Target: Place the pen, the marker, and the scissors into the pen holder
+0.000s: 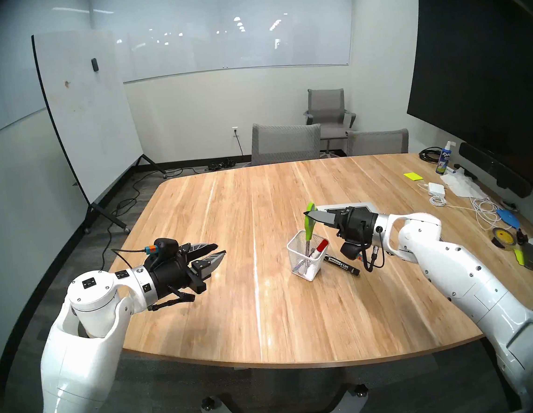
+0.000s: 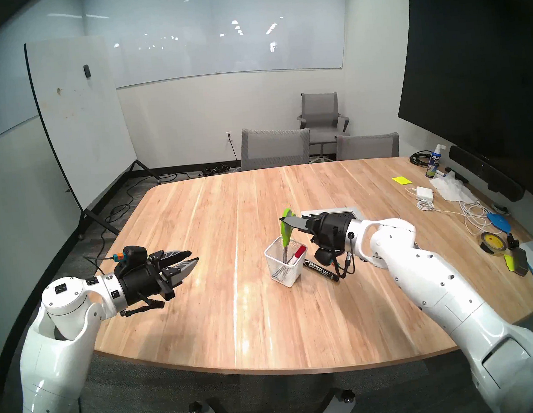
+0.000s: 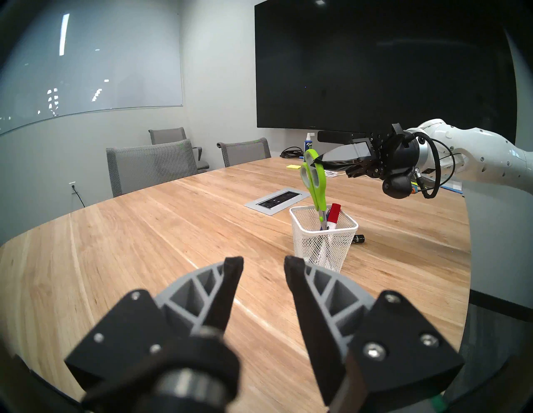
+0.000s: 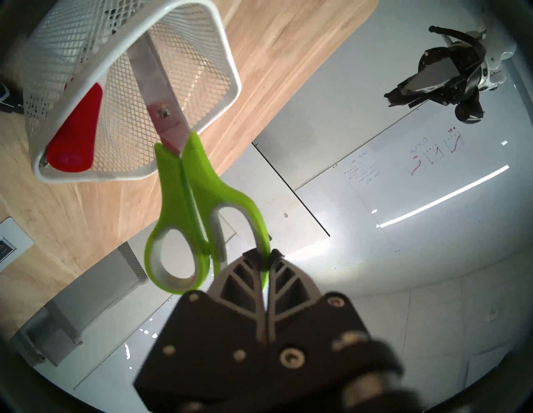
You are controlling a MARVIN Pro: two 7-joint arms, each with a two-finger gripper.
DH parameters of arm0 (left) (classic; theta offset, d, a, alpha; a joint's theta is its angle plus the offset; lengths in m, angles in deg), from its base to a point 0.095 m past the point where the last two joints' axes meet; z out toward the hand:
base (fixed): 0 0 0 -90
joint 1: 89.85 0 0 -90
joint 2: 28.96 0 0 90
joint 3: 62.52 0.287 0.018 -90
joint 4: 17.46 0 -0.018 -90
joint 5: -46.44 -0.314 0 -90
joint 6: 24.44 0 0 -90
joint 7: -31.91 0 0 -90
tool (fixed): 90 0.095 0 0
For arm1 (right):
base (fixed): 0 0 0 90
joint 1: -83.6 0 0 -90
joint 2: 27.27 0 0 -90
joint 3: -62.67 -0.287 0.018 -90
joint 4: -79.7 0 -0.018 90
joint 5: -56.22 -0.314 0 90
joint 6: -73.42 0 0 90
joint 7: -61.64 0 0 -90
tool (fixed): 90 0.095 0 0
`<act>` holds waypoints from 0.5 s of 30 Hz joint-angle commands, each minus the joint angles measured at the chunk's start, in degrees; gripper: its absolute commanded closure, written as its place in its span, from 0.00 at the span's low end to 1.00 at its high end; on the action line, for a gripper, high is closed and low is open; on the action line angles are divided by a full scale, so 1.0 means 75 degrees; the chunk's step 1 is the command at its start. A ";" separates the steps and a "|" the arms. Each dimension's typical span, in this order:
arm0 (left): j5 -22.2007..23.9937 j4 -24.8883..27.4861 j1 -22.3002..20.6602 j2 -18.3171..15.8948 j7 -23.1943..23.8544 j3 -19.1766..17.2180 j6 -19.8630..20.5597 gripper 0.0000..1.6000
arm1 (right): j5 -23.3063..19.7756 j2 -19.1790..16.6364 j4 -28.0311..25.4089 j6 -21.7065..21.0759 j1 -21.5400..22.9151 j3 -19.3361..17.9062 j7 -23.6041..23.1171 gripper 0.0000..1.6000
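Observation:
The white wire-mesh pen holder [image 1: 307, 257] [image 2: 284, 267] [image 3: 323, 240] [image 4: 225, 57] stands upright on the table, right of centre. My right gripper [image 1: 308, 214] [image 2: 283, 221] [image 3: 319, 160] [image 4: 266, 256] is shut on one lime-green handle loop of the scissors [image 1: 309, 228] [image 2: 286, 230] [image 3: 315, 180] [image 4: 184, 207]. Their blades point down inside the holder. A white red-capped marker [image 1: 320, 247] [image 3: 334, 214] [image 4: 75, 135] leans in the holder. A slim bluish shaft beside the blades may be the pen; I cannot tell. My left gripper [image 1: 220, 250] [image 2: 194, 255] [image 3: 264, 262] is open and empty, far left of the holder.
A thick black marker [image 1: 342, 263] [image 2: 321, 269] lies on the table just right of the holder, under my right wrist. A recessed outlet panel [image 3: 281, 199] sits behind it. Cables, a tape roll [image 1: 502, 237] and a spray bottle [image 1: 442, 160] crowd the right edge. Chairs stand at the far side.

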 commanded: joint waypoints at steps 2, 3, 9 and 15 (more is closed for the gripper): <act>-0.0010 0.0140 -0.0037 -0.0011 -0.0014 -0.0034 -0.0017 0.42 | 0.0180 0.0051 -0.0064 -0.0276 0.0032 0.0020 0.0212 1.00; -0.0011 0.0140 -0.0037 -0.0010 -0.0013 -0.0034 -0.0017 0.42 | 0.0198 0.0050 -0.0079 -0.0282 0.0016 0.0021 0.0224 1.00; -0.0016 0.0140 -0.0037 -0.0005 -0.0009 -0.0037 -0.0015 0.42 | 0.0320 0.0016 -0.0194 -0.0273 -0.0056 0.0006 0.0225 1.00; -0.0021 0.0140 -0.0038 -0.0001 -0.0005 -0.0039 -0.0014 0.42 | 0.0390 -0.0054 -0.0336 -0.0135 -0.0137 -0.0026 0.0119 0.81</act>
